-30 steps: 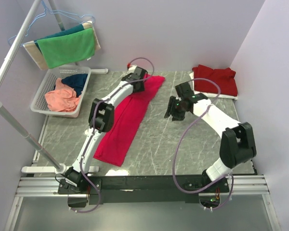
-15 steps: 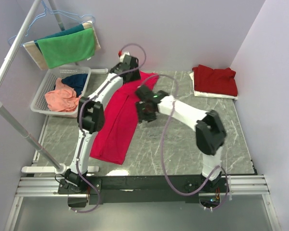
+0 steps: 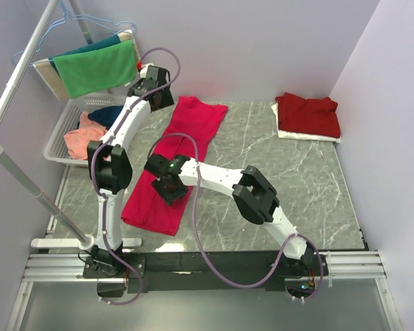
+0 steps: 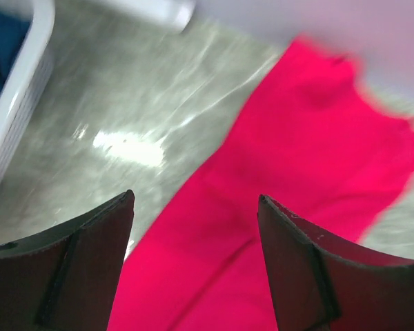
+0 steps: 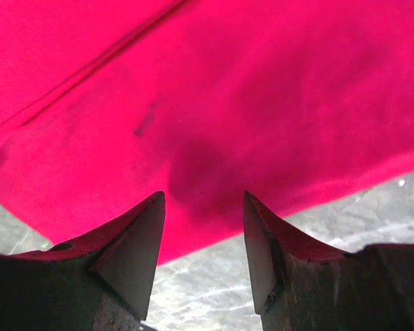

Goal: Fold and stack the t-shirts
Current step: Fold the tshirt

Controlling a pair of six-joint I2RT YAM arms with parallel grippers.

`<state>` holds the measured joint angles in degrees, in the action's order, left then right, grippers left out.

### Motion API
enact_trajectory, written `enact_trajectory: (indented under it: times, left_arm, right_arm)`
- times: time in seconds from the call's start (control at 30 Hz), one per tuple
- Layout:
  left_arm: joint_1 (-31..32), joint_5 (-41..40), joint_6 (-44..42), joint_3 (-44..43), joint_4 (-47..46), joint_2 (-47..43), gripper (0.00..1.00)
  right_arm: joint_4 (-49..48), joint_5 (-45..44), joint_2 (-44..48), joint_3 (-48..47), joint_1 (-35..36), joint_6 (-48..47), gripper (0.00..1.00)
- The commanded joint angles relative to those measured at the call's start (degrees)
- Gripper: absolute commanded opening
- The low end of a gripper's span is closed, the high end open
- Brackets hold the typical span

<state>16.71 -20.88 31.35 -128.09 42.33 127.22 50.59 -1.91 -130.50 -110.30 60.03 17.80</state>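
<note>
Cotton in bright pinkish-red, the t-shirt point(image 3: 193, 127) lies as a long, smooth strip slanting across the grey marbled table point(image 3: 276, 158), with one straight crease along it. My right gripper point(image 5: 203, 196) hangs over its near half, dark wedge fingers parted, nothing between them. My left gripper point(image 4: 196, 200) is spread wide and empty above its far end, beside the white basket point(image 3: 55, 141). A maroon shirt point(image 3: 308, 114) sits folded at the far right.

The grey marble-pattern table top point(image 3: 290, 172)
A bright pinkish-red cotton t-shirt point(image 3: 196, 121) lies flat left of centre; a folded maroon t-shirt point(image 3: 307, 114) at far right.
</note>
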Motion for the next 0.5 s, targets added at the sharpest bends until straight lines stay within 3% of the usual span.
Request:
enact_trajectory:
  times: [0.0,0.13,0.27,0.47]
  left_arm:
    - [0.08,0.58,-1.38,2.93,2.41,-1.98,0.78]
    - [-0.27,1.46,-1.56,2.85,3.02,-1.8,0.77]
    - [-0.45,3.04,-1.65,3.29,2.85,-2.15,0.77]
    - [-0.45,5.32,-1.91,4.17,2.94,-2.32,0.77]
  right_arm:
    - [3.02,-0.55,-1.95,-2.47,-0.26,-1.98,0.56]
    - [2.85,-0.64,-1.0,2.62,-0.26,-2.16,0.55]
    - [-0.66,-0.99,3.91,16.04,-0.09,-1.11,0.55]
    - [-3.21,-1.33,9.99,28.8,-0.18,1.35,0.54]
